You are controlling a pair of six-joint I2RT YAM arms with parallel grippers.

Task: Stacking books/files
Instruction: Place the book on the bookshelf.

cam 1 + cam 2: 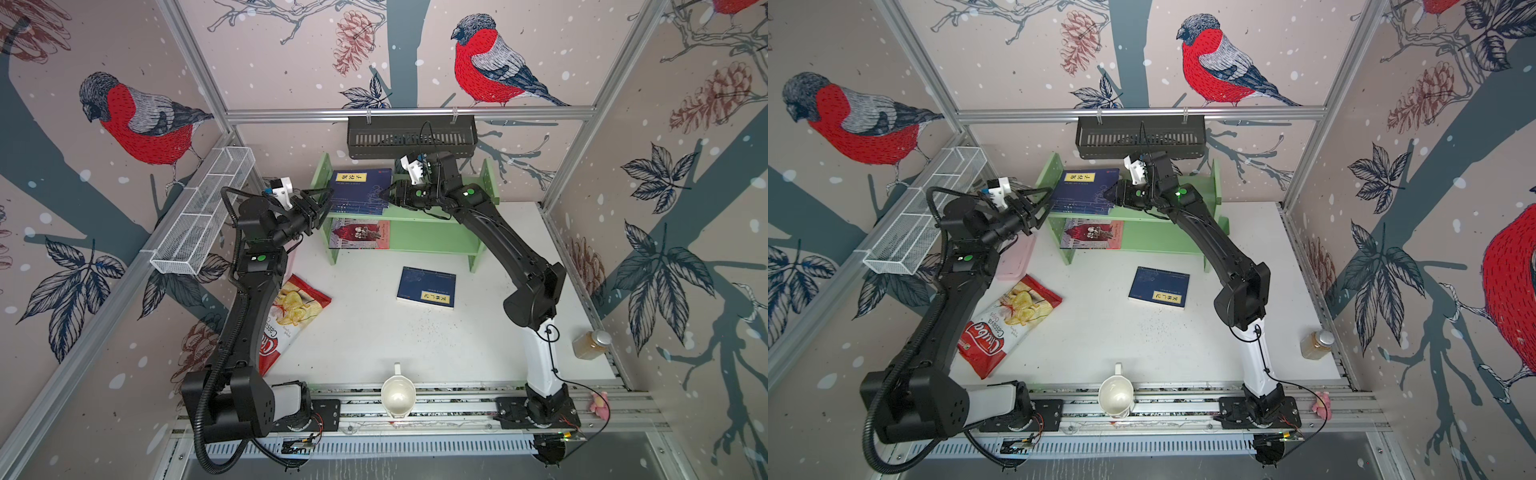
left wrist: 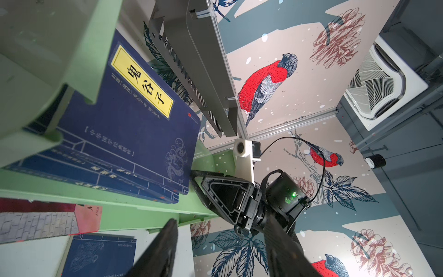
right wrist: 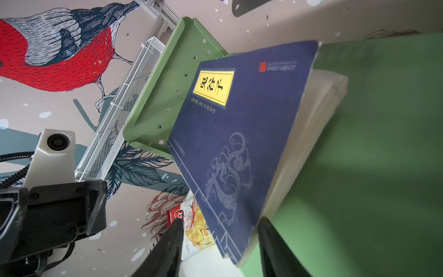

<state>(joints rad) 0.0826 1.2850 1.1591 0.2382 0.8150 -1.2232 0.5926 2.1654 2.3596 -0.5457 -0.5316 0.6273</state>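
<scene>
A stack of navy books [image 1: 361, 189] [image 1: 1086, 187] lies on the top board of the green shelf [image 1: 432, 237], yellow label upward. My right gripper [image 1: 384, 193] [image 3: 220, 220] is at the stack's right end, open, with the stack's near corner [image 3: 239, 134] between its fingers and a gap on one side. My left gripper [image 1: 328, 198] [image 2: 221, 223] hovers open at the stack's left end, holding nothing. A pink-and-red book [image 1: 360, 234] lies on the lower board. One navy book [image 1: 427, 286] lies flat on the table.
A red crisp bag [image 1: 291, 320] and a pink flat case [image 1: 1017, 259] lie near the left arm. A white mug [image 1: 398, 395] stands at the front edge, a bottle [image 1: 590, 343] at the right. A black basket [image 1: 411, 137] hangs just above the shelf; a white wire basket [image 1: 203, 212] is on the left wall.
</scene>
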